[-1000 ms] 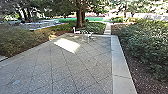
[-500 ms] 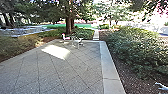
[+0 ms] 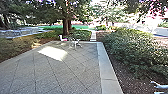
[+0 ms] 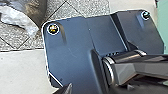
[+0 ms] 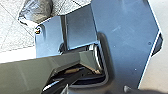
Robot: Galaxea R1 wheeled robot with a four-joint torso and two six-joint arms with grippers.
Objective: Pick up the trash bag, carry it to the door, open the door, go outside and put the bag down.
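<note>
1. Starting at the grippers: whether the left gripper (image 4: 97, 88) and the right gripper (image 5: 97, 89) are spread, closed or clamped on anything, I cannot tell.
2. Outward from them, the trash bag (image 4: 41, 11) lies past one corner of the base plate (image 4: 72, 50), just beyond the round fitting (image 4: 53, 29) there. Both wrist views have it on that side, over the paving (image 4: 67, 7).
3. Whether it rests on the ground or hangs above it, I cannot tell. That is the relation the set-down turns on: if it hangs, it should go straight down, clear of the base plate.
4. Its long axis is unreadable; it looks squat and rounded, with pale crumpled material at its side nearer the base plate. Being soft, it would probably slump once released.
5. The left arm seems the nearer, as the bag looks larger in its wrist view; a weak judgement.
6. Pose: both wrist cameras look down over the base plate. A pale shape (image 3: 159, 86) off to the robot's right may be part of the right arm.
7. Well ahead of the base plate stand a table and chairs (image 3: 75, 43), so the outdoor stretch is probably reached, with only the setting down to finish or confirm.
</note>
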